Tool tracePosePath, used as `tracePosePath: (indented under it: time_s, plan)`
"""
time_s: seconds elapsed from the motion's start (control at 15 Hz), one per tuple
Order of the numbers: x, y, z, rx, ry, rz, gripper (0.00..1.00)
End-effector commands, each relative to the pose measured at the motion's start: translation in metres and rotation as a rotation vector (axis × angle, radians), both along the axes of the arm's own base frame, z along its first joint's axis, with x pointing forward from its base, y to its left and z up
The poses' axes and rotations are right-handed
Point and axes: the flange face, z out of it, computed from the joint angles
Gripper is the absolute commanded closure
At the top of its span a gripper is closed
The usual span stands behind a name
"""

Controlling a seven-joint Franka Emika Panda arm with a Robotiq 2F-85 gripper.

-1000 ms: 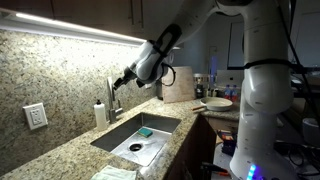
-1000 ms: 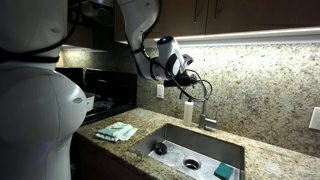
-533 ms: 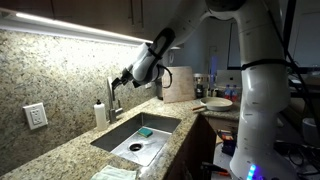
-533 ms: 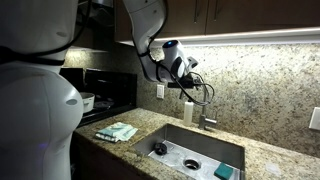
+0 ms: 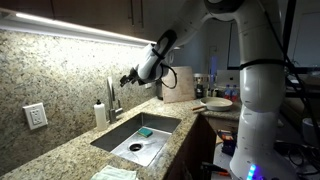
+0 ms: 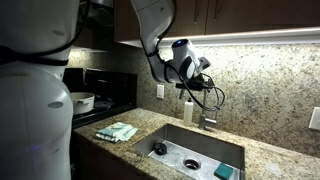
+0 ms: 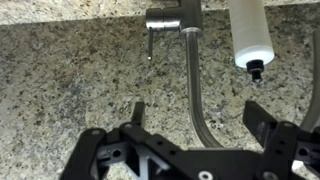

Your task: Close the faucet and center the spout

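The chrome faucet (image 7: 173, 18) stands at the back of the sink against the granite wall, its small lever handle (image 7: 150, 40) pointing down in the wrist view. The thin spout (image 7: 193, 90) runs from the base down between my fingers. My gripper (image 7: 200, 118) is open, with one finger (image 7: 137, 112) on each side of the spout; I cannot tell whether either finger touches it. In both exterior views the gripper (image 5: 128, 78) (image 6: 205, 85) is up by the spout's arch (image 5: 110, 88), above the sink (image 5: 120, 140) (image 6: 230, 150).
A white soap dispenser (image 7: 250, 35) (image 5: 100, 112) (image 6: 188, 110) stands right beside the faucet. A green sponge (image 5: 145, 131) lies in the sink. A cloth (image 6: 117, 131) lies on the counter. A cutting board (image 5: 178, 85) and dishes stand on the far counter.
The gripper has shifted sideways along the wall at the spout's height, away from the stove side. Its fingers stay open.
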Motion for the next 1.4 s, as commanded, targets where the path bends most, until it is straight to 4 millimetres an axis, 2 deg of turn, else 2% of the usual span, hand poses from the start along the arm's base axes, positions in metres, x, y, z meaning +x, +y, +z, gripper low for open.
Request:
tracePosePath:
  time_s: [0.0,0.27,0.53,0.67,0.8,1.0,1.33]
  plan:
    - [0.001,0.002,0.001,0.038,0.023,-0.018,0.0]
    - [0.001,0.057,-0.014,0.041,0.128,0.106,0.0]
    - [-0.005,0.092,-0.004,0.033,0.141,0.168,0.0]
    - [-0.007,0.101,0.003,0.03,0.13,0.182,0.0]
    - [-0.009,0.104,0.009,0.027,0.12,0.183,0.0]
    - [-0.005,0.09,0.014,0.039,0.114,0.149,0.0]
    - [0.014,0.07,-0.001,0.081,0.15,0.137,0.0]
